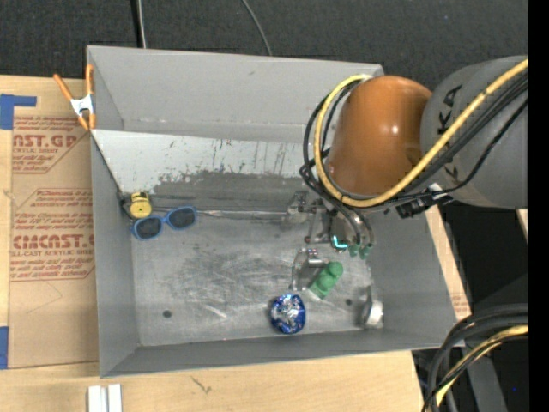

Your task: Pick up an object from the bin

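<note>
Green piece (327, 279), small and chunky, lies on the floor in the near right part of the bin (214, 93). The tool (309, 264) is down right beside it, at its left and upper edge. The tool's metal end seems to touch the green piece or sit just against it, but the two overlap and it is hard to say which. Whether the tool is spread or pressed together cannot be told. Its lower end is grey metal against the grey floor, and the rounded orange cover (377, 136) on the wrist hangs over much of it. Whether it pinches the green piece cannot be told either. A small teal spot shows on the tool's body just above the green piece. Yellow and black cables loop round the orange cover, and the grey arm (489, 144) comes in from the right, over the bin's right wall.

Next outward, toward the front wall, a ball of blue foil (288, 313) lies below and left of the green piece, near it but apart. A small silvery grey thing (371, 312) rests near the front right corner, also apart from the green piece.

Well away, at the left end of the floor, a pair of blue sunglasses (163, 222) lies flat. A small yellow thing (139, 204) sits just beside their upper left end, close to the left wall.
</note>
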`<state>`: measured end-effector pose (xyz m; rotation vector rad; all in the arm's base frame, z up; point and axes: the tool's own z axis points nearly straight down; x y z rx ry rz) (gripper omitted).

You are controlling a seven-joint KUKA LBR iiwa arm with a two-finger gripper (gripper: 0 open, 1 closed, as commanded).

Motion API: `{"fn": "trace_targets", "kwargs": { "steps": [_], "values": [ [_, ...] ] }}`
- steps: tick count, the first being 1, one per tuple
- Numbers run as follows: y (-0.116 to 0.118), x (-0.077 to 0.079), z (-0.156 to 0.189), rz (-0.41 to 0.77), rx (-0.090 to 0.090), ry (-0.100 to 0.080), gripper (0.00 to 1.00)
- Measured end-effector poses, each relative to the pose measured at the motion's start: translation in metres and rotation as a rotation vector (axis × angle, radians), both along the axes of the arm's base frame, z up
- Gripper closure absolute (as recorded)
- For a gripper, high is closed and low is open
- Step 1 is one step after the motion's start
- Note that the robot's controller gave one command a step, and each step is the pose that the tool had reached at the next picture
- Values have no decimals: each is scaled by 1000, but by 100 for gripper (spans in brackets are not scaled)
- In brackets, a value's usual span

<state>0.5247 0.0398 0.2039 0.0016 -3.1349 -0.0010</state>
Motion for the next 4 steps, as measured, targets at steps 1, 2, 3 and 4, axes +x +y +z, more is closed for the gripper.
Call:
{"fn": "trace_targets", "kwargs": {
  "steps": [1, 2, 3, 4],
  "values": [
    [-40, -14, -131, 311, 1, -20, 0],
    [-14, -32, -131, 294, 0, -19, 0],
    [-14, -31, -129, 293, 0, -22, 100],
    [-9, -24, 2, 273, 0, -16, 100]
  ]
}}
